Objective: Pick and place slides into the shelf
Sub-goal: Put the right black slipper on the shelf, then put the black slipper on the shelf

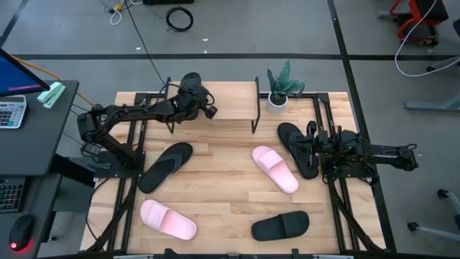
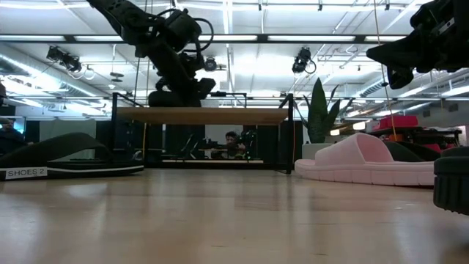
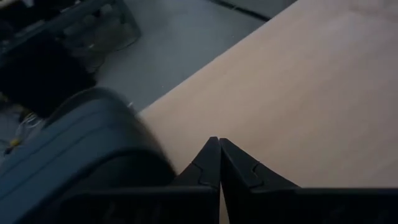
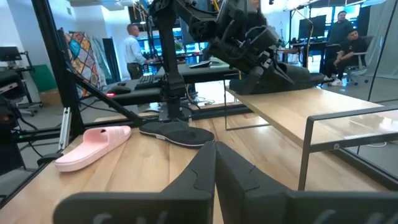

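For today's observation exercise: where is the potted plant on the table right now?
In the high view the potted plant stands at the table's far edge, right of centre, just beside the right end of the shelf and beyond the black thong flip-flops.

Grey floor [image 1: 237, 32] with cables, dark desk [image 1: 32, 137], strip-lit ceiling [image 2: 234, 26], seated people [image 4: 348, 46]

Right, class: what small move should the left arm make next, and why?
Probably lift the left gripper straight up off the shelf: its fingers are shut beside the black slide, not on it, and the slide lies on the plank.
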Available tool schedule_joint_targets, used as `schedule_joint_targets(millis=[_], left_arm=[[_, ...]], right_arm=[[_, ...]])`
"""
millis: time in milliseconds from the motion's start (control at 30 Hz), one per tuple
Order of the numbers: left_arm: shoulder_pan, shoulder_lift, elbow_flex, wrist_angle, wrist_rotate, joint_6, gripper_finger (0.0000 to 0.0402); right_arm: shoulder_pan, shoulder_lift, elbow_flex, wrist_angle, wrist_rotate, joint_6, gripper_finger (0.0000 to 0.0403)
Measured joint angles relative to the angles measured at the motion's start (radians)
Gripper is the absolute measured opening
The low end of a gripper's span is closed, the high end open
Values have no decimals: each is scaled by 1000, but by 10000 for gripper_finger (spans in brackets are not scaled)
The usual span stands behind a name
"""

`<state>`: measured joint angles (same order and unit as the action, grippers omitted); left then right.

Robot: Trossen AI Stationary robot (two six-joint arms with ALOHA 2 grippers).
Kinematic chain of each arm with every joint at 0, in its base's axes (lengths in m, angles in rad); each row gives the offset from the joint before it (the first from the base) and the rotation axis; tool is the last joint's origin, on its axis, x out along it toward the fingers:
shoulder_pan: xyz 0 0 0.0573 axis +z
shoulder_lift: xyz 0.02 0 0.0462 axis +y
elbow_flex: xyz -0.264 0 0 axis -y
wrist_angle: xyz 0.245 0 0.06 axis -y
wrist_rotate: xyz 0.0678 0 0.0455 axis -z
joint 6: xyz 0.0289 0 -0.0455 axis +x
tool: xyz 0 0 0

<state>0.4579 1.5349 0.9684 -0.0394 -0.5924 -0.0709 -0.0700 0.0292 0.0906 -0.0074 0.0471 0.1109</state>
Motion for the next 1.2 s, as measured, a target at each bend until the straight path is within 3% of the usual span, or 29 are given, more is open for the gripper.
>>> schedule_joint_targets(millis=[233,700,933,1200], left_arm=[[25,-70,0,-121,-18,-49,8],[22,-138,-2,-166,-35,-53,4],[-132,-244,5,-156,-30,-29,14],[-459,-400,8,-169,105,37,10]], right_arm=[[0,0,0,0,0,0,14],[0,0,0,0,0,0,14],[0,0,0,0,0,0,14],[0,1,0,-3,0,0,14]])
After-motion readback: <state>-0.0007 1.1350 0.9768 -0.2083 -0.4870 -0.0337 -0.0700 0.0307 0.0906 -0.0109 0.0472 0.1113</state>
